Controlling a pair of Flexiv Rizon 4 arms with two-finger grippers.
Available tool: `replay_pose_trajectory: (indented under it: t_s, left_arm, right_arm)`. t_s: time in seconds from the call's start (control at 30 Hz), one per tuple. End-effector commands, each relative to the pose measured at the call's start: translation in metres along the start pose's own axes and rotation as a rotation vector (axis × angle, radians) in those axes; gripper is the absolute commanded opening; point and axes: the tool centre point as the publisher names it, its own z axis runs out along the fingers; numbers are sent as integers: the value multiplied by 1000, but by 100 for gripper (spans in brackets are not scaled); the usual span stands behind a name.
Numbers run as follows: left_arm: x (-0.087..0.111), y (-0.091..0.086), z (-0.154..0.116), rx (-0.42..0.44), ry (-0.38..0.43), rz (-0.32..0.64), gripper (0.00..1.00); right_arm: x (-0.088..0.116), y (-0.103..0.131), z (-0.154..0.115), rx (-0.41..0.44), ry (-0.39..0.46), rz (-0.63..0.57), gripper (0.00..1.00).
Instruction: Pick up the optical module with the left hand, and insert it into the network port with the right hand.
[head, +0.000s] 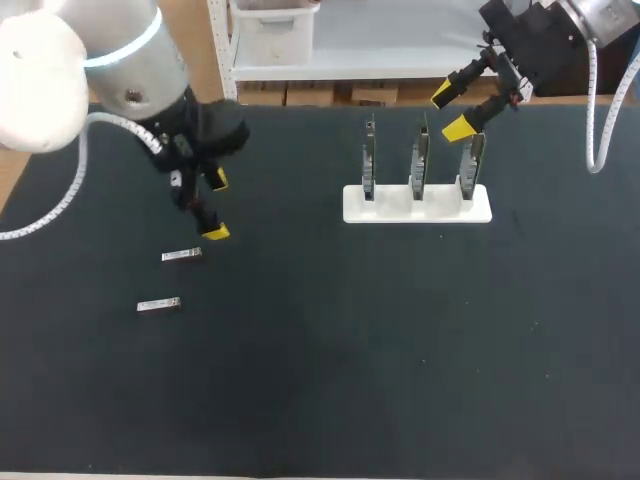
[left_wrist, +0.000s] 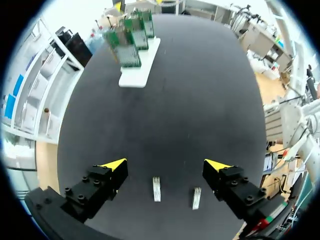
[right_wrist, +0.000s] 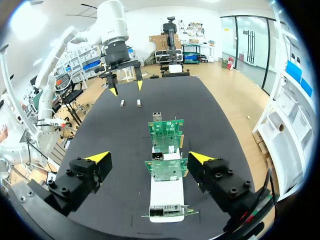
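left gripper (left_wrist: 166, 165) is moving, jaws wide apart, off to the right of the near-centred module (left_wrist: 156, 189); going across to it, then lowering straight and pinching its long sides is probably serving best; right gripper (head: 451, 112) is waiting, jaws apart.

The left arm (head: 130, 60) comes in from the left side, its thick grey and white body bent over so that the black wrist points down. The left gripper (head: 216, 206) hangs low, both fingers spread wide, the yellow tips (head: 215, 231) well apart and closed on nothing. The right arm (head: 560, 30) enters from the right corner and sits further back. The right gripper (head: 451, 112) tilts down towards the middle, its fingers likewise parted and holding nothing.
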Motion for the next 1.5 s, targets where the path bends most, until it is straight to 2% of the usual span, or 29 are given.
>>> replay_pose_trajectory:
  t_s: [0.03, 0.4, 0.73, 1.03, 1.5]
  left_arm:
    - [6, -11, 3, -25, 52, -9, 100]
    - [40, -24, 12, -3, 116, -56, 100]
    - [64, -27, 20, 20, 148, -70, 100]
    - [82, -21, 31, 31, 167, -69, 100]
    - [94, -9, 45, 51, 163, -45, 100]
  right_arm:
    - [0, 2, 0, 5, 0, 0, 100]
    - [0, 2, 0, 5, 0, 0, 100]
    - [0, 2, 0, 5, 0, 0, 100]
    - [0, 2, 0, 5, 0, 0, 100]
    - [0, 2, 0, 5, 0, 0, 100]
